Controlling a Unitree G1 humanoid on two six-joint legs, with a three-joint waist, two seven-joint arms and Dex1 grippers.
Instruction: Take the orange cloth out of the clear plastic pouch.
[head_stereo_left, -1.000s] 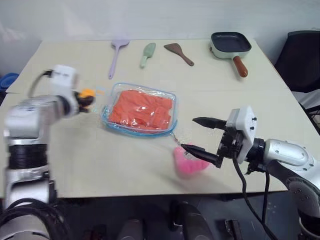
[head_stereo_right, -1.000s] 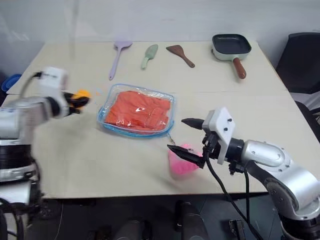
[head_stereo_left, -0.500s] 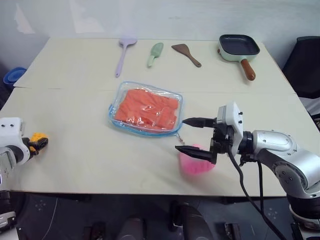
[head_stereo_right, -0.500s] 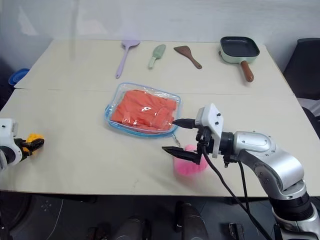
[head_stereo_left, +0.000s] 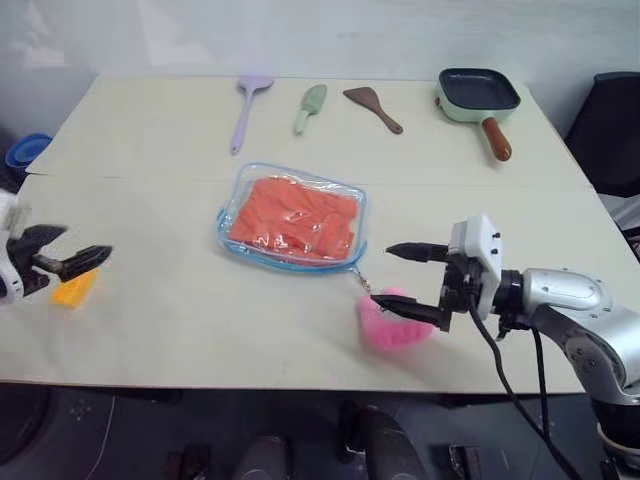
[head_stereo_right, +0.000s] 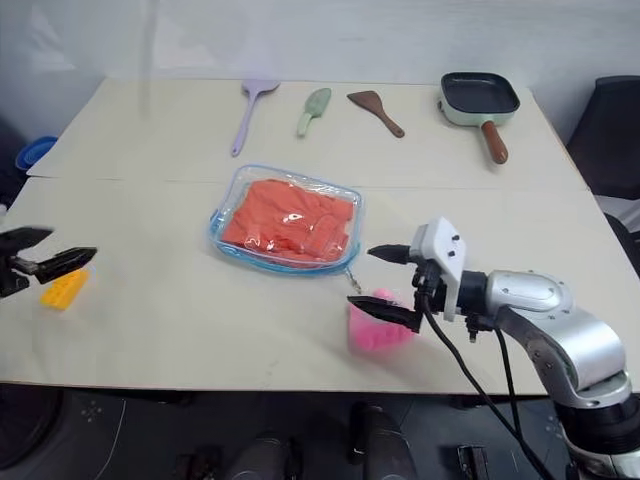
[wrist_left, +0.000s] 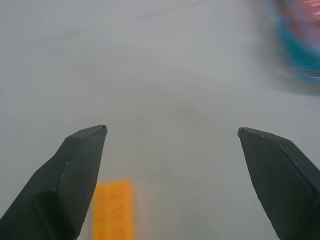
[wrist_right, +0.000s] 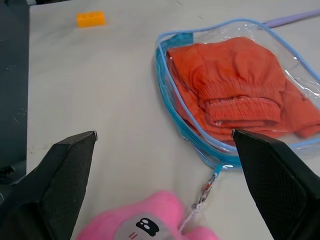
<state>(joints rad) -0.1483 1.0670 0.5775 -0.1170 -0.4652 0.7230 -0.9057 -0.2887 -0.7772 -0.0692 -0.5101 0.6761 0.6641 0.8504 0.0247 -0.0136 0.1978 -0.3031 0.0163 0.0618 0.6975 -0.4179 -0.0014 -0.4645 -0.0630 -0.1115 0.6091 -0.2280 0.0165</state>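
Two tools, both spread wide and neither one holding anything. The left tool (head_stereo_left: 70, 255) sits at the far left edge of the frame, hovering just above a small yellow-orange toy brick (head_stereo_left: 74, 290) lying on the table (head_stereo_left: 160, 130). The right tool (head_stereo_left: 410, 283) is at lower right, fingers wide apart, one fingertip over the pink plush charm (head_stereo_left: 390, 322) near the table's front edge.

The clear plastic pouch (head_stereo_left: 235, 195) lies flat in the middle of the frame, blue trim all round, and the orange cloth (head_stereo_left: 293, 217) is inside it, folded up and filling most of the bag. You can see the gathered elastic hem through the plastic in the right wrist view. A short chain (wrist_right: 205, 192) runs from the pouch's lower right corner down to the plush charm, so the two are linked. The right tool is just beside that corner but not touching the pouch as far as I can see.

Along the top of the frame, well apart from all this: a lilac spatula (head_stereo_left: 243, 105), a green spoon (head_stereo_left: 308, 104), a brown turner (head_stereo_left: 372, 106) and a small square pan (head_stereo_left: 478, 92) with a brown handle at upper right.
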